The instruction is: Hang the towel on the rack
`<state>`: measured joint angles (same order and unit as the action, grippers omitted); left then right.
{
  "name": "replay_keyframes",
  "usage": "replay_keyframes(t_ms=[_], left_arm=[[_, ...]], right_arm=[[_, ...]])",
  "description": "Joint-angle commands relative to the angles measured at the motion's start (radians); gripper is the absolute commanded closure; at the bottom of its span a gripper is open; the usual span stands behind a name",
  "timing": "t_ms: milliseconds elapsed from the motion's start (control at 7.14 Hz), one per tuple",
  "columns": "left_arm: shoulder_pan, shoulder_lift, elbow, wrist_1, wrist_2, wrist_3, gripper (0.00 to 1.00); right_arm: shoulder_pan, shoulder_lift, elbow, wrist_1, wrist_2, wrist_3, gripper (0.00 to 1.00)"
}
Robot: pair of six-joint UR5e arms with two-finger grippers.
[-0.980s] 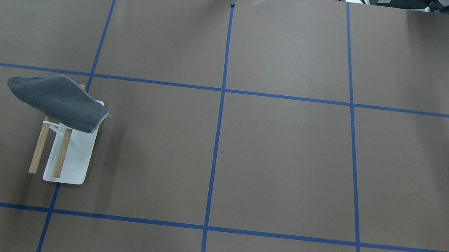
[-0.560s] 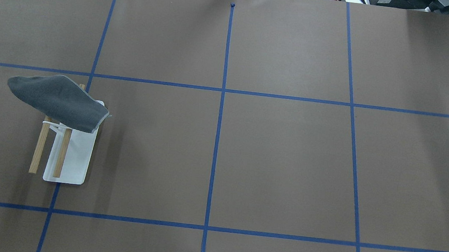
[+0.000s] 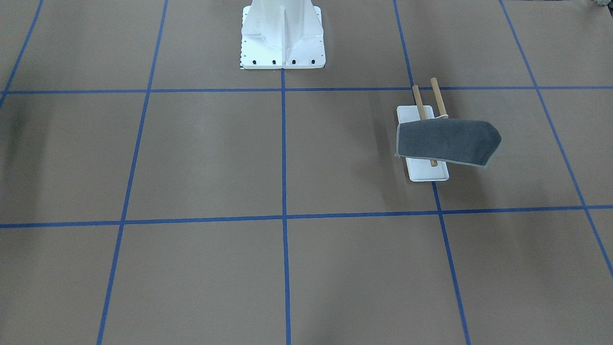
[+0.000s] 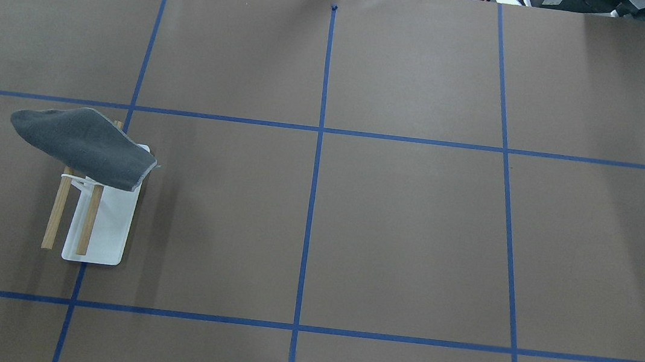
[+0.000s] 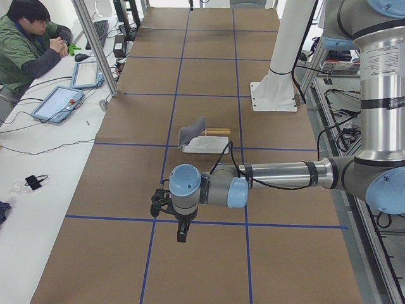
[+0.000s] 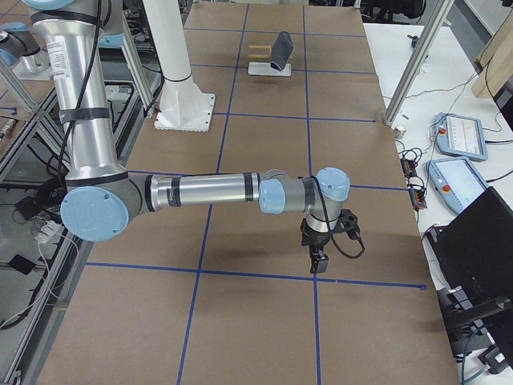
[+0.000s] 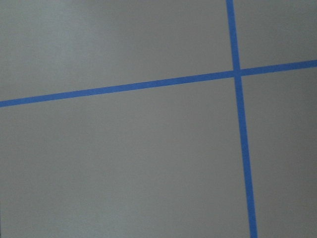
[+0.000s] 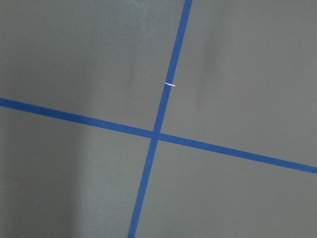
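Observation:
The dark grey towel (image 4: 83,145) is draped over the far end of the rack's two wooden dowels (image 4: 56,217), one side hanging past the white base (image 4: 110,236). It also shows in the front-facing view (image 3: 448,139), over the rack base (image 3: 427,173). No gripper touches it. My left gripper (image 5: 182,234) hangs over the bare mat, well away from the rack (image 5: 205,144), seen only in the left side view. My right gripper (image 6: 318,263) hangs over the mat far from the towel (image 6: 282,50), seen in the right side view and at the very top edge of the left side view. I cannot tell whether either is open or shut.
The white robot pedestal (image 3: 282,38) stands at the table's robot-side edge. Blue tape lines (image 4: 318,144) grid the brown mat. An operator (image 5: 31,38) sits at a side bench with tablets (image 5: 60,101). Both wrist views show only mat and tape.

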<state>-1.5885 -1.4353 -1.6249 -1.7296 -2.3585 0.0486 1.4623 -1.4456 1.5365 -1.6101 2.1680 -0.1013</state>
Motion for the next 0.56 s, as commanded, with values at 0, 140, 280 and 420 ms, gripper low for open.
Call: replay_keyframes(t_ms=[0, 140, 280, 420], left_arm=[[-0.001, 0.019, -0.010, -0.002, -0.033, 0.003, 0.01], [0.001, 0.016, -0.009, -0.002, -0.033, 0.004, 0.01], [0.001, 0.016, -0.013, -0.002, -0.031, 0.004, 0.01], [0.001, 0.015, -0.016, -0.002, -0.033, 0.004, 0.01]], right_arm=[[0.016, -0.001, 0.008, -0.007, 0.015, -0.001, 0.00], [0.016, -0.004, 0.007, -0.007, 0.012, -0.001, 0.00], [0.016, -0.013, 0.007, -0.005, 0.013, -0.001, 0.00], [0.016, -0.030, 0.007, 0.002, 0.015, 0.000, 0.00]])
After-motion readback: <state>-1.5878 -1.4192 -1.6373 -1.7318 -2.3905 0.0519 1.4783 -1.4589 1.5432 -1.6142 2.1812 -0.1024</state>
